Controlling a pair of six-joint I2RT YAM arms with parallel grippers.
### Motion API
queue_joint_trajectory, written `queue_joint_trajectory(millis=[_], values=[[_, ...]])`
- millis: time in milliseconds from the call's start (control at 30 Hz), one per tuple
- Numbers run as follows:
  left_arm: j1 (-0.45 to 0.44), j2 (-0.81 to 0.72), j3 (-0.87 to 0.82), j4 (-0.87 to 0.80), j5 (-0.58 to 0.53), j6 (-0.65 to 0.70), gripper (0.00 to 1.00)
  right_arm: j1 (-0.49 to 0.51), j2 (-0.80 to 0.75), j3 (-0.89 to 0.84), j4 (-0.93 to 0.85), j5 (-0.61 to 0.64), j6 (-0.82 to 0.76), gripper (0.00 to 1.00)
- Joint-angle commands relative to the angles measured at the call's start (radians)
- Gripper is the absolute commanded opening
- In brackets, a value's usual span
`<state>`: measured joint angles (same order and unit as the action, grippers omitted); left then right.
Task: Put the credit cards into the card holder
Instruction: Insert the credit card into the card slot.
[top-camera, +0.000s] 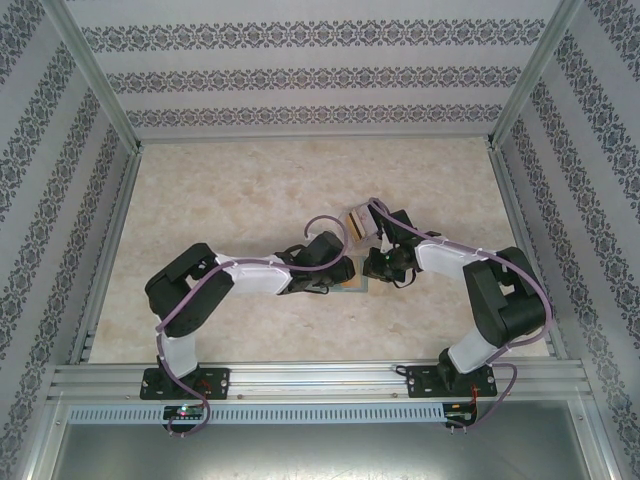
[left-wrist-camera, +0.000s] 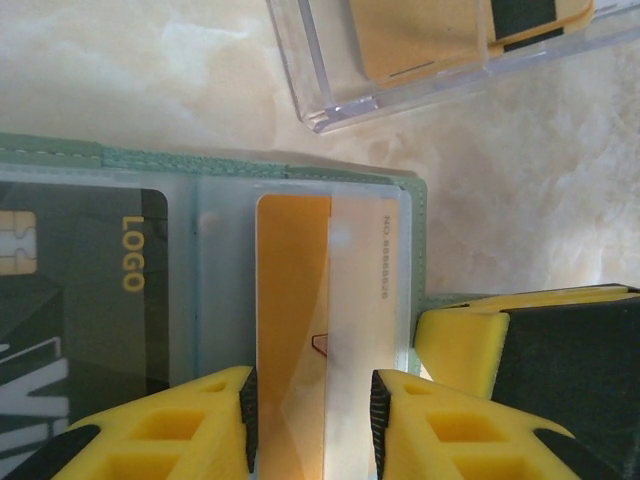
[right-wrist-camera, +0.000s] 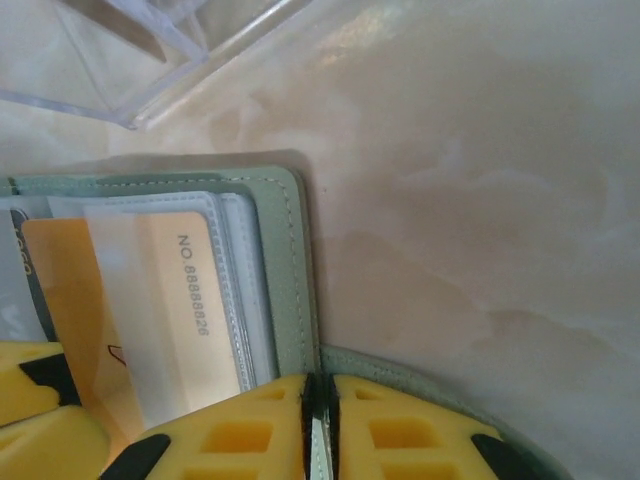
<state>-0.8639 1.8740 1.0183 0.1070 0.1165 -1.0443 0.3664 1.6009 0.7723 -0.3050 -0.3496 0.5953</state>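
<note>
Grey-green holder (top-camera: 354, 288) lies open on the table (top-camera: 230, 190) in the top view, beneath both pincers. The left pincer (top-camera: 345, 274) is over its left part and the right pincer (top-camera: 382, 263) is at its right edge. The clear box (top-camera: 357, 222) sits just beyond the two. The jaws are too small to read from up here.

Left wrist: the left pincer (left-wrist-camera: 312, 400) stands narrowly open. Its pads straddle the near end of an orange card (left-wrist-camera: 290, 290), which sits partway in a clear sleeve (left-wrist-camera: 365, 260) of the holder. I cannot tell whether the pads touch the card. Left of this pincer a black card (left-wrist-camera: 90, 290) is already sleeved. Beyond it and to the right, the box holds boxed cards (left-wrist-camera: 430, 35).

Right wrist: the right pincer (right-wrist-camera: 320, 415) is closed on the holder's thin cover edge. The orange card lies to its left under the sleeve film.

The cards look light, stiff and slick, so they are likely to skate on smooth plastic. They are best taken by the long edges near the trailing end and pushed straight along the sleeve. The holder looks soft, floppy and light enough to slide, so gripping its edge seems the right hold. The sleeve film is thin and could buckle or catch a card corner.
</note>
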Motion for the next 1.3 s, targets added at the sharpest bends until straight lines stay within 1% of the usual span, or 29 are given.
queue_joint_trajectory(millis=[0,167,367,433,500,667,767,900,933,1000,1133,1267], values=[[0.002,0.037,0.043,-0.058,0.035,0.049,0.35,-0.006,0.025,0.011,0.018,-0.02,-0.004,0.13],[0.002,0.04,0.05,-0.053,0.054,0.068,0.35,-0.007,0.016,0.007,0.024,-0.017,0.001,0.13],[0.002,0.007,0.051,-0.096,0.021,0.079,0.38,-0.009,-0.011,0.002,0.016,-0.006,0.005,0.14],[0.002,-0.015,0.045,-0.119,-0.005,0.078,0.42,-0.011,-0.041,0.001,0.009,0.01,0.006,0.16],[0.002,-0.038,0.039,-0.134,-0.025,0.081,0.47,-0.012,-0.068,0.003,0.001,0.023,0.002,0.18],[0.002,-0.076,0.038,-0.145,-0.034,0.096,0.58,-0.018,-0.107,0.018,-0.013,0.021,-0.004,0.21],[0.002,-0.088,0.045,-0.159,-0.038,0.106,0.62,-0.019,-0.125,0.021,-0.014,0.017,-0.001,0.22],[0.002,-0.115,0.043,-0.176,-0.058,0.11,0.64,-0.021,-0.171,0.016,-0.013,0.026,0.007,0.22],[0.002,-0.124,0.041,-0.177,-0.064,0.114,0.64,-0.022,-0.187,0.015,-0.012,0.03,0.005,0.23],[0.002,-0.143,0.041,-0.189,-0.086,0.123,0.65,-0.025,-0.227,0.013,-0.009,0.048,0.0,0.29],[0.004,-0.184,0.041,-0.217,-0.148,0.141,0.68,-0.039,-0.293,0.03,-0.016,0.087,-0.033,0.36],[0.02,-0.211,0.046,-0.235,-0.191,0.156,0.72,-0.062,-0.272,0.105,-0.064,0.098,-0.089,0.39]])
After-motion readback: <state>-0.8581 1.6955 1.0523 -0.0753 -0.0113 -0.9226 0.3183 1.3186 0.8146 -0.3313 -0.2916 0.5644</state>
